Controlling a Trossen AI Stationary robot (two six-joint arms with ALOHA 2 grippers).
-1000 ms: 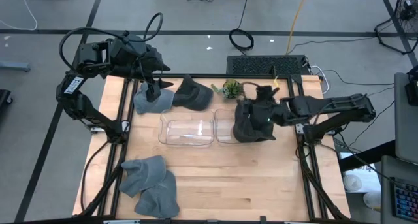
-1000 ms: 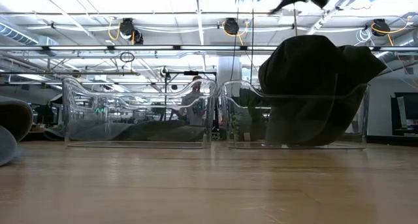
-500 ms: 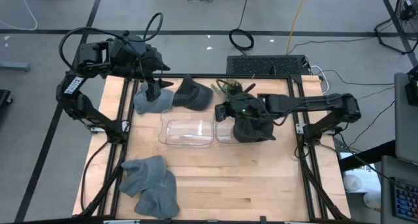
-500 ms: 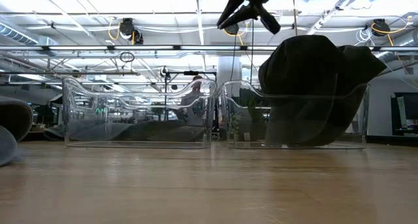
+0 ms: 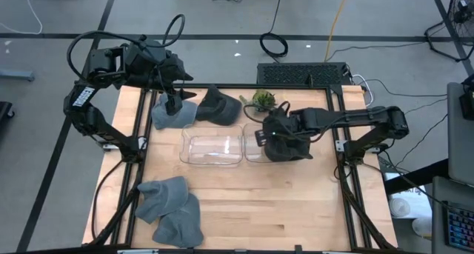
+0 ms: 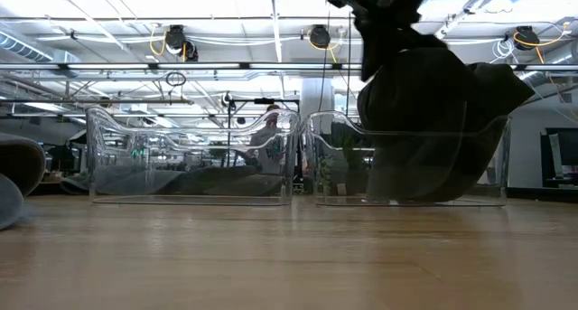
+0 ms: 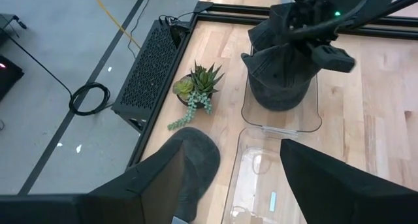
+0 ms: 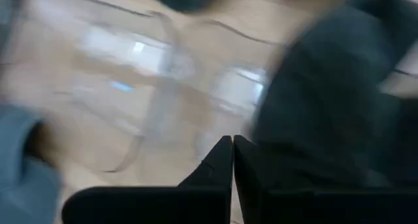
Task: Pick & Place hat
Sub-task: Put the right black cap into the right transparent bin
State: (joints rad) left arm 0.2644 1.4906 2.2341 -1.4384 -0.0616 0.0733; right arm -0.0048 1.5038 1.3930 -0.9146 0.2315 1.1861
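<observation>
A dark hat (image 5: 290, 145) (image 6: 433, 120) sits in the right one of two clear bins (image 5: 249, 152), bulging above its rim. My right gripper (image 5: 261, 135) (image 8: 232, 143) is shut and slants down at the hat's upper left side (image 6: 372, 70). My left gripper (image 5: 178, 98) (image 7: 228, 185) hangs open over the far left of the table, above a grey hat (image 5: 166, 115) and beside another dark hat (image 5: 221, 107) (image 7: 196, 162). Both of these hats lie on the table. My right gripper's shut fingers (image 8: 222, 155) stand right beside the upper left side of the dark hat (image 8: 326, 87) in the bin, coming from above at a slant. Nothing shows between the fingertips. I cannot tell whether they touch the hat.
The left clear bin (image 5: 213, 149) (image 6: 190, 156) stands next to the right one. Two grey hats (image 5: 172, 209) lie at the near left corner. A small potted plant (image 5: 263, 100) (image 7: 196, 87) stands at the far edge. Bare wood lies along the near side.
My right gripper has swung from above the hat toward the table's left, then come down beside the hat's left side, tipping more steeply downward, and its fingers have shut. The dark hat stays in the right bin.
</observation>
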